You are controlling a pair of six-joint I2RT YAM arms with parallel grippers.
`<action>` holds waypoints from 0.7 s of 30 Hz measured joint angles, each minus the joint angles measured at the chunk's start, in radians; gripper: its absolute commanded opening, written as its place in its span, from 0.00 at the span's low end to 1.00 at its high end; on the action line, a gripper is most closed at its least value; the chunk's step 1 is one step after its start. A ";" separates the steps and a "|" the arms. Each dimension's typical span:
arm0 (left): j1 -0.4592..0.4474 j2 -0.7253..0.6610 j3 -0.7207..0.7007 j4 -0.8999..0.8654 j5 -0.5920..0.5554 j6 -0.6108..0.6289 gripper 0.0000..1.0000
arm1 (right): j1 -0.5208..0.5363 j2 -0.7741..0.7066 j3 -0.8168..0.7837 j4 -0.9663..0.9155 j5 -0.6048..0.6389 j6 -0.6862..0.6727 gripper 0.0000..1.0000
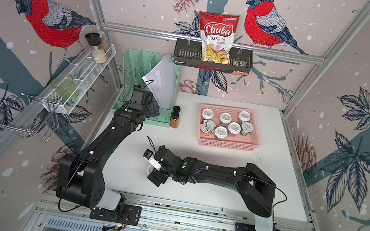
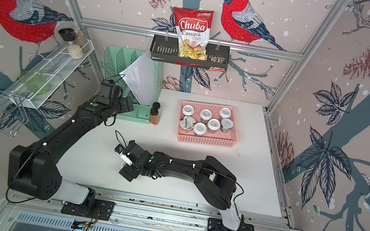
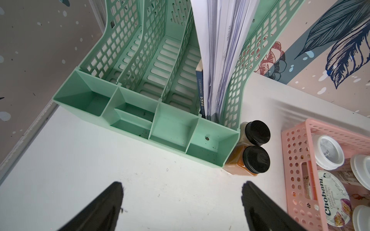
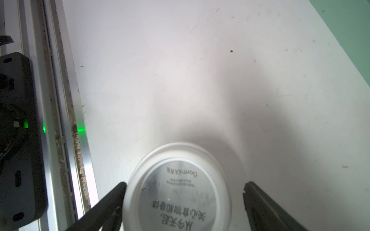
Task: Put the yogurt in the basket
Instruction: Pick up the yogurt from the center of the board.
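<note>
We see the right claw spread wide astride a jar with a round, stepped white lid, one slim black finger at the rim, the other clear | matte white table beneath | left claw spread, empty | 2 o'clock in a top view: perforated pink plastic basket holds six similar jars and the Chobani cup

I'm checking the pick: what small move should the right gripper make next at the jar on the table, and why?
Probably close the right gripper on the yogurt jar: its open jaws straddle it, one finger touching, the other apart. Then it can be lifted to the basket.
</note>
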 measured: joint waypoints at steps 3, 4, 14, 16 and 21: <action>0.000 0.000 0.000 0.000 0.003 0.000 0.96 | -0.018 -0.008 -0.017 0.001 0.000 0.014 0.91; 0.000 0.000 0.000 0.000 0.004 0.000 0.96 | -0.024 -0.012 -0.024 0.000 0.000 0.014 0.91; 0.000 0.000 0.000 0.000 0.022 0.000 0.96 | -0.074 -0.066 -0.073 -0.009 -0.002 0.022 0.94; 0.000 0.000 0.000 0.000 0.023 0.000 0.96 | -0.071 -0.086 -0.072 -0.007 -0.021 0.035 0.97; 0.000 -0.002 0.000 0.000 0.023 0.000 0.96 | -0.084 -0.084 -0.054 0.014 -0.051 0.071 1.00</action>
